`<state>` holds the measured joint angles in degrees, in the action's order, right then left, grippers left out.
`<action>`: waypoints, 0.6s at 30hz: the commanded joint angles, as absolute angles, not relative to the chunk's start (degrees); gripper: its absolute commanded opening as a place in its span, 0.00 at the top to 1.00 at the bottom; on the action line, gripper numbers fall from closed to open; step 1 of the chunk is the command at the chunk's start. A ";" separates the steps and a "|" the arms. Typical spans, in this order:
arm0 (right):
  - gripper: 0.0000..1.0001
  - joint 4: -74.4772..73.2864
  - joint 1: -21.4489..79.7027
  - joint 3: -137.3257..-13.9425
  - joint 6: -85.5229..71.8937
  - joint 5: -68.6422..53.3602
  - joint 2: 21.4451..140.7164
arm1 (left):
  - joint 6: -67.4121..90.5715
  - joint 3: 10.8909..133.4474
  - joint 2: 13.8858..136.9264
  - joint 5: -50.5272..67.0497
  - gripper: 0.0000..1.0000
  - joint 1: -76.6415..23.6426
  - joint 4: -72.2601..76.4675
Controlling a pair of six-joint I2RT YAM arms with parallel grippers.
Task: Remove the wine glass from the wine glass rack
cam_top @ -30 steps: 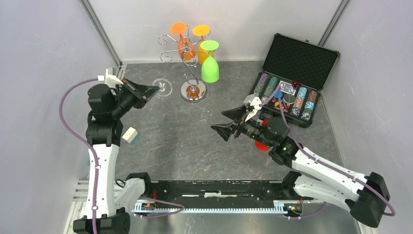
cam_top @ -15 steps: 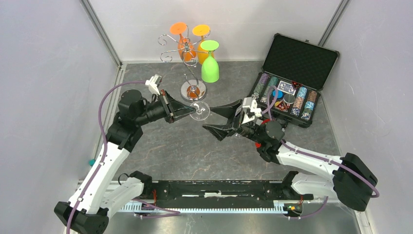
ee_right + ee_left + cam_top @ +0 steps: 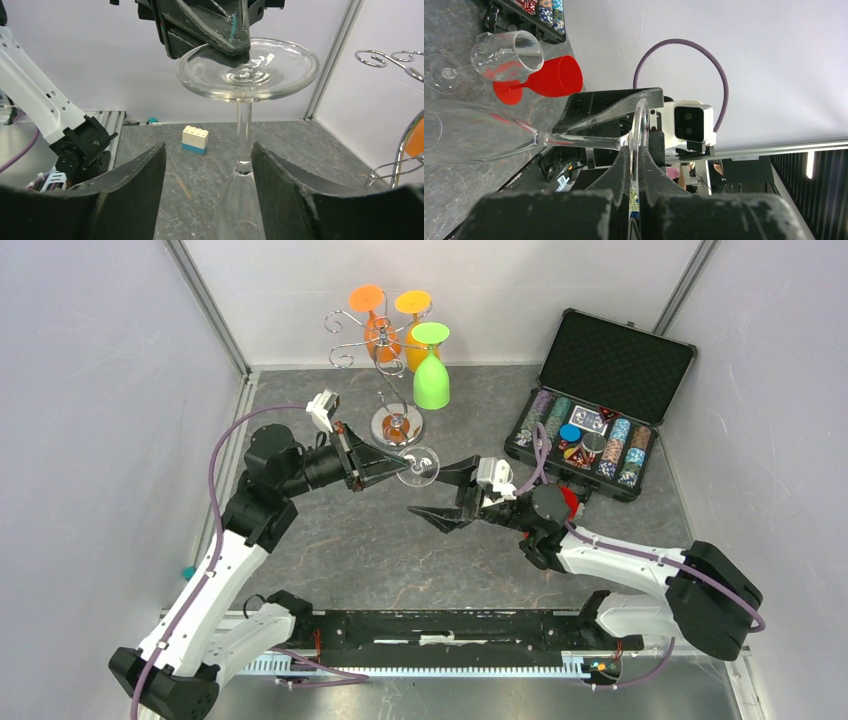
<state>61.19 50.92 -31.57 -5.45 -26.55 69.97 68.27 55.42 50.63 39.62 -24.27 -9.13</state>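
You had wine glass (image 3: 420, 468) already off wine glass rack (image 3: 385, 360), hanging upside down above counter (image 3: 330, 540). Left claw (image 3: 400, 466) pinched foot rim; right claw (image 3: 430, 490) spread either side of stem. Glass looked thin, slippery, fragile: take stem, squeeze gently.

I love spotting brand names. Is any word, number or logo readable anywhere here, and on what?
None: no text can be read in any view.
The chips in the black case: markings too small to read.
The clear wine glass and the white-and-blue brick: no print visible.
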 commanded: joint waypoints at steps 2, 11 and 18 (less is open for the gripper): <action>0.38 63.11 51.20 -35.59 -2.80 -26.94 71.30 | 70.58 56.41 50.71 41.69 0.98 -25.29 -5.27; 0.65 61.79 51.25 -38.97 -4.89 -24.61 73.50 | 73.13 54.58 49.22 40.61 0.98 -25.60 -1.23; 0.99 63.71 51.28 -38.14 -6.37 -20.10 72.04 | 73.08 54.32 49.03 39.84 0.81 -25.62 -1.25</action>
